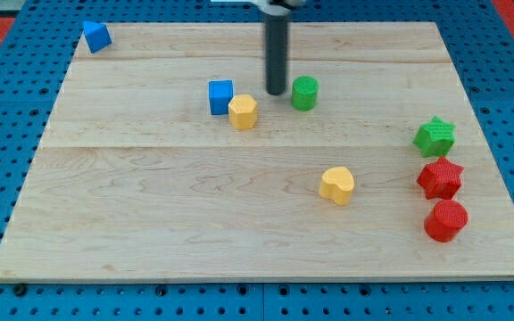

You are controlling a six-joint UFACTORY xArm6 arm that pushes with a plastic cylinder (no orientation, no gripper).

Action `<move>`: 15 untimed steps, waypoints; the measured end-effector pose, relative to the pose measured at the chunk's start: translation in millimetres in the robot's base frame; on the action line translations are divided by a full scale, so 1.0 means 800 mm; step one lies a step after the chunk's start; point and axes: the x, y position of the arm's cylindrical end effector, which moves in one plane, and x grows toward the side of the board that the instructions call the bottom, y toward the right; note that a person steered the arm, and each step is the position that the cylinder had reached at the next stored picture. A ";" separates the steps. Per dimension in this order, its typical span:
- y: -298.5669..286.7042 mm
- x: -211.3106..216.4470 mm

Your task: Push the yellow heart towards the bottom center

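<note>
The yellow heart (336, 185) lies flat, right of centre, clear of all neighbours. We judge it light, rigid, and free-sliding on the board (150, 223); contact belongs on its upper right edge. Our tip (276, 93) holds nothing, standing low over the board between the yellow hexagon (243, 111) and green cylinder (304, 93).

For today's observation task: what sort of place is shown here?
Probably a robotics lab bench: a wooden board on blue pegboard, coloured blocks like the yellow heart, and my tip above it.
</note>
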 end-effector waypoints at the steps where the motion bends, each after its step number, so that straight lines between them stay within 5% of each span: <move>1: 0.119 0.009; 2: 0.191 0.009; 3: 0.117 0.013; 5: 0.154 0.136; 9: -0.076 0.192; 13: -0.068 0.196; 15: -0.032 0.276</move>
